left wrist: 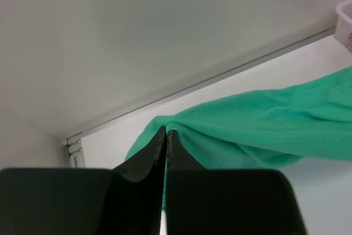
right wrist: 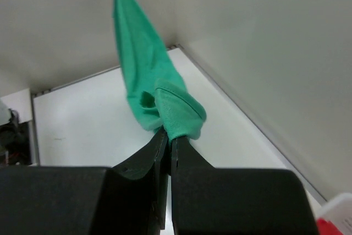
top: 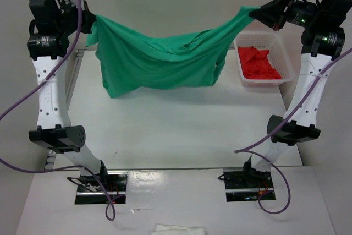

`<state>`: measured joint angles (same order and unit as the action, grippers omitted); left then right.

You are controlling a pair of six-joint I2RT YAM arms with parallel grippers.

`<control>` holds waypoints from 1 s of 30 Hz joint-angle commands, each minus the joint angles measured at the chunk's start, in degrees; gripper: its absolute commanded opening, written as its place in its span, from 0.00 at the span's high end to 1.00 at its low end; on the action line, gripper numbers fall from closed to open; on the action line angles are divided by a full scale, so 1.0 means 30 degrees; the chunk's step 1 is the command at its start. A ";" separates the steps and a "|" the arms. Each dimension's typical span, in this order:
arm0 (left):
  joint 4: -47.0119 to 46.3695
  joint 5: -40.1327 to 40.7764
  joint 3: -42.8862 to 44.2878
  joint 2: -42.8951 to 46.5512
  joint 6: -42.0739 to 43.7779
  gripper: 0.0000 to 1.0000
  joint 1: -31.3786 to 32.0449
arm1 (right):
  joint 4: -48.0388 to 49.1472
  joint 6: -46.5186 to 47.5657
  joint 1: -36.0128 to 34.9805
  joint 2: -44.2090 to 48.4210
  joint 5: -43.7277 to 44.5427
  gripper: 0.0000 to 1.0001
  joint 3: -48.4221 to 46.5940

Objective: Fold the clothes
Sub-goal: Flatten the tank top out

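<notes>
The thin emerald-green short-sleeved T-shirt (top: 157, 59) hangs stretched in the air above the white surface (top: 181, 130), with the left jaws and the right jaws pinched shut on its opposite ends, probably to spread it before folding.

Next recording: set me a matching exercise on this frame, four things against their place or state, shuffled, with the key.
Things
1. green T-shirt
2. red garment
3. white basket
4. left gripper

Place or state
A. lies inside the basket
B. shut on one end of the shirt
C. stands on the table, far right
D. hangs stretched across to the right gripper

Pairs: 1-D, 2-A, 3-C, 4-B
</notes>
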<state>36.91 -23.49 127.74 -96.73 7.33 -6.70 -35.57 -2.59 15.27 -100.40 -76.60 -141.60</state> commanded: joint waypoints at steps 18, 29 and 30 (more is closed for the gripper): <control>0.0030 -0.5909 -1.3981 0.6693 0.5749 1.00 -0.1546 | 0.0695 0.6545 0.0541 0.6715 0.3677 1.00 1.2537; 0.3311 -0.4597 -2.0108 1.1347 0.9858 0.97 -0.0288 | -0.1588 1.1231 -0.4794 1.1696 1.1727 1.00 2.1501; 0.3313 -0.4216 -2.0574 1.1760 1.0295 0.97 -0.0286 | -0.1793 1.1611 -0.5173 1.1960 1.2401 1.00 2.2638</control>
<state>44.56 -37.71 67.35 -66.04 31.73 -7.97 -38.35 26.11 1.26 -66.41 -49.25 -78.74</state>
